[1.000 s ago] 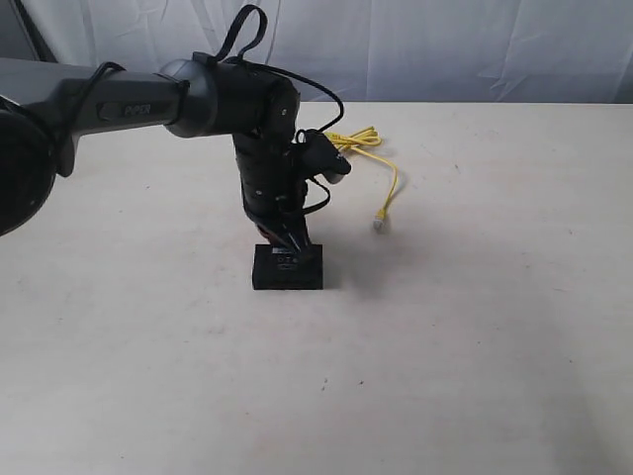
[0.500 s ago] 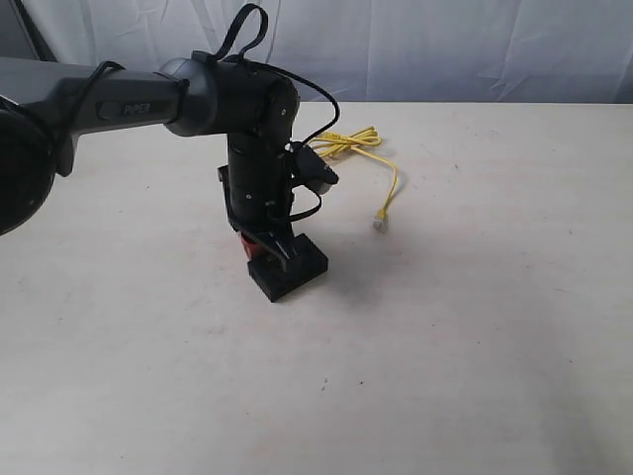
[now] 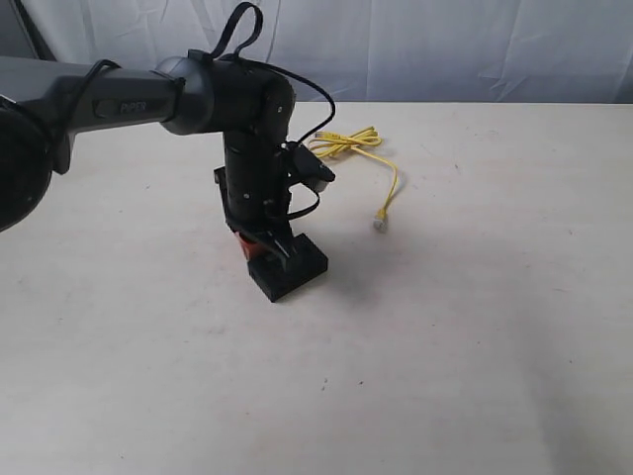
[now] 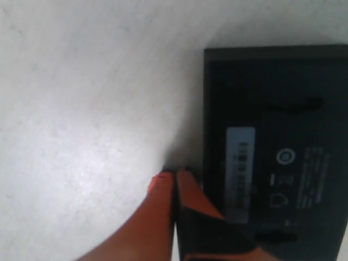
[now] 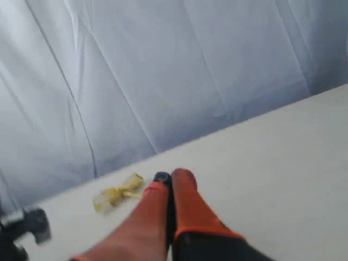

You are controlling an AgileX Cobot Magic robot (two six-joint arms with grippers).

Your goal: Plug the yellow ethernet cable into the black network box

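out of the exterior view, over the bench [image 3: 445,376] and facing its far edge: right gripper [image 5: 169,179], orange fingers [image 5: 187,204] pressed together, clasping nothing.

around the middle of the bench, a little toward the left edge: black network box [image 3: 289,267], lying flat, turned askew to the bench edges, white label strip [image 4: 240,163] facing up.

just behind the box's left-hand end, reaching in from the left edge and pointing straight down: left gripper [image 4: 175,175], fingers [image 4: 163,196] closed tight against each other, nothing between them, tips right at the box's long side; cannot tell whether touching it or just beside it.

farther back and right of the box, well apart from it: clear plug [image 3: 380,222] of the yellow ethernet cable [image 3: 348,144], loose on the bench, unplugged.

from there, thin cord curving away toward the far edge into a small bundled loop near that edge, partly behind the left arm; blurred in the right wrist view [image 5: 117,197].

beyond the far edge: white curtain [image 3: 445,49].
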